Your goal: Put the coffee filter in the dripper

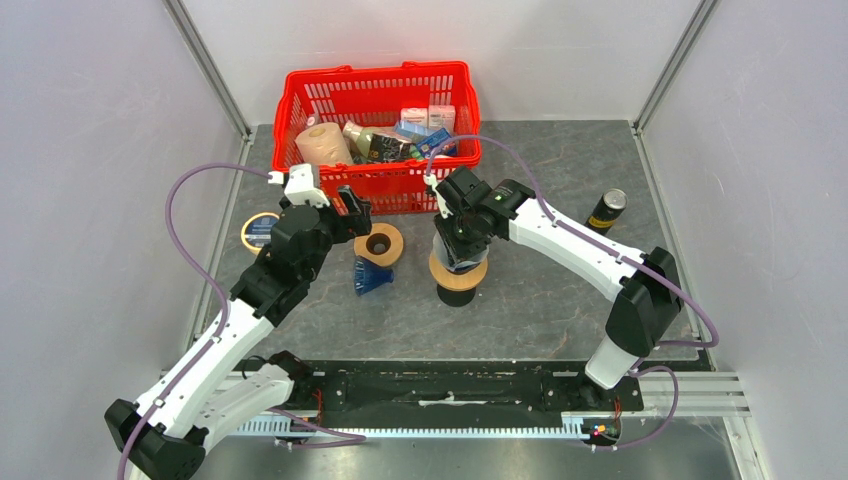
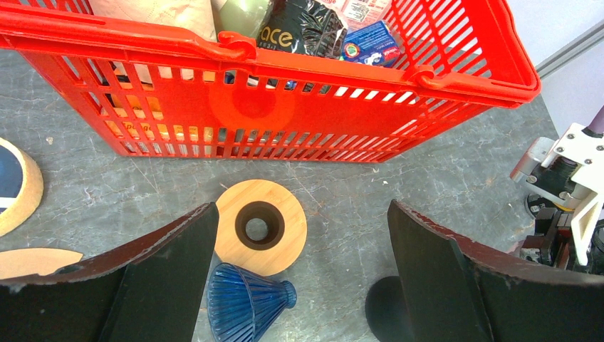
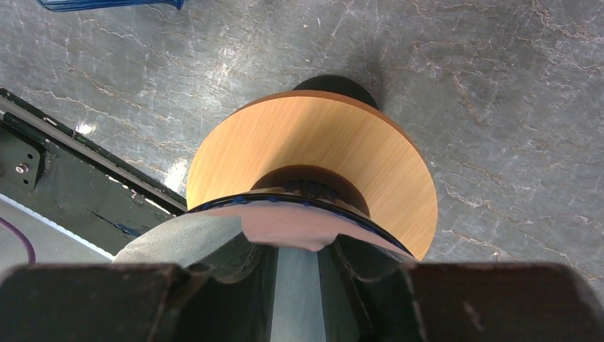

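Note:
The dripper (image 1: 458, 280) stands at mid-table, a black cylinder with a tan wooden collar (image 3: 320, 142). My right gripper (image 1: 462, 245) is directly above its mouth. In the right wrist view, the right gripper (image 3: 295, 246) is opening to let go of the white coffee filter (image 3: 292, 224). The filter's paper lies inside the dark cone rim. In the top view the filter is partly hidden under the gripper. My left gripper (image 1: 355, 215) is open and empty. It hovers (image 2: 299, 278) above the table, left of the dripper, whose black base (image 2: 384, 310) shows by the right finger.
A separate wooden ring (image 1: 380, 243) (image 2: 285, 214) and a blue ribbed cone (image 1: 370, 277) (image 2: 246, 306) lie under the left gripper. A red basket (image 1: 380, 75) (image 2: 285, 107) of groceries stands behind. A tape roll (image 1: 262, 230), a brown paper piece (image 2: 35, 260) and a can (image 1: 607, 210) sit aside.

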